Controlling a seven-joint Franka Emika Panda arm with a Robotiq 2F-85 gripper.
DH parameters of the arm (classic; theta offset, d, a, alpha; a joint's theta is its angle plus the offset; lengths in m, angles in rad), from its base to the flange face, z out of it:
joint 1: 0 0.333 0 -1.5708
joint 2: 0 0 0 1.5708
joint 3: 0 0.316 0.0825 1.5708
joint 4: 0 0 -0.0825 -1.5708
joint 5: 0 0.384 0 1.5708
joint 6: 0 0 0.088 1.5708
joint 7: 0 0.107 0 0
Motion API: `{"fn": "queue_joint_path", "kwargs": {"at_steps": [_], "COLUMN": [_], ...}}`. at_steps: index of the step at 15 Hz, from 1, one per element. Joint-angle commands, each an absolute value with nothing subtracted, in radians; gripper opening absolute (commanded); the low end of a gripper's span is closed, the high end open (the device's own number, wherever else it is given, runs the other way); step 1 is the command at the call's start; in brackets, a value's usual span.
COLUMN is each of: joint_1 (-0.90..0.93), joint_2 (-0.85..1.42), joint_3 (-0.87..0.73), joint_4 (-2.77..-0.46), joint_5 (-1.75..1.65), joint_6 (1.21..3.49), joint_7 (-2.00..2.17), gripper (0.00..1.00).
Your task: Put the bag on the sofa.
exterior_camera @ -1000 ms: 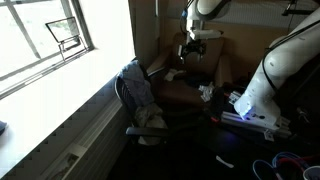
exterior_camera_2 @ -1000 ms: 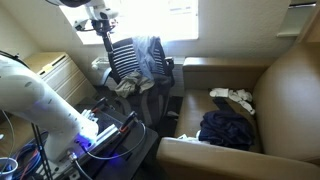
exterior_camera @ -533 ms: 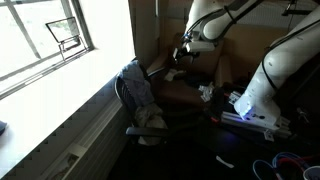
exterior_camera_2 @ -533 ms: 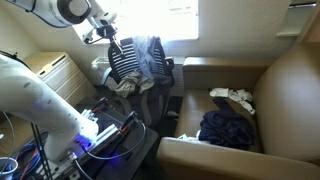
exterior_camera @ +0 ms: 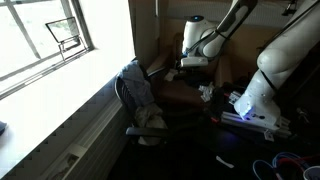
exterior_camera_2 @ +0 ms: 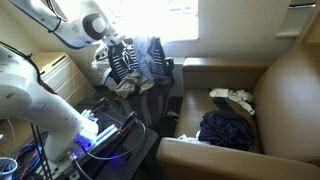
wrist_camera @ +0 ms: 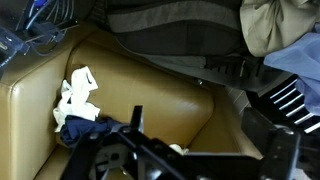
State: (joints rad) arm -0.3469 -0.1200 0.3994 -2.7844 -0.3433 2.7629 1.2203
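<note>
arm lowered partway, pincer empty

the gripper (exterior_camera_2: 117, 53) has come down a little and hangs in the air, clear of the chair (exterior_camera_2: 137, 68), jaws apart with nothing between them. the bag (exterior_camera_2: 225, 128) lies slumped on the sofa (exterior_camera_2: 292, 90) seat, close against one arm, a white crumpled thing (exterior_camera_2: 232, 97) just beside it. the bag looks already placed, and the arm is well apart from it.

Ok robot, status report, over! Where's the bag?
Gripper open, empty. Bag lying on sofa seat, beside crumpled white item. Swivel chair near gripper.
</note>
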Motion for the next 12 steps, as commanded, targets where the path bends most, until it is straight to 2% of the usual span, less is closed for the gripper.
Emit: {"fn": "queue_joint_path", "kwargs": {"at_steps": [1, 6, 7, 8, 9, 10, 12], "joint_1": [-0.377, -0.356, -0.207, -0.186, -0.295, -0.135, -0.069], "joint_2": [-0.120, 0.164, 0.198, 0.248, 0.285, 0.312, 0.264], "joint_3": [0.408, 0.373, 0.239, 0.233, 0.350, 0.231, 0.172], "joint_4": [-2.781, -2.739, -2.730, -2.712, -2.698, -2.677, -2.713], "joint_5": [-0.454, -0.297, -0.237, -0.176, -0.150, -0.058, -0.017], "joint_6": [2.758, 2.783, 2.770, 2.772, 2.749, 2.717, 2.739], "joint_7": [1.246, 1.014, 0.945, 0.873, 0.828, 0.738, 0.738], "gripper": [1.00, 1.00, 1.00, 1.00, 1.00, 1.00, 1.00]}}
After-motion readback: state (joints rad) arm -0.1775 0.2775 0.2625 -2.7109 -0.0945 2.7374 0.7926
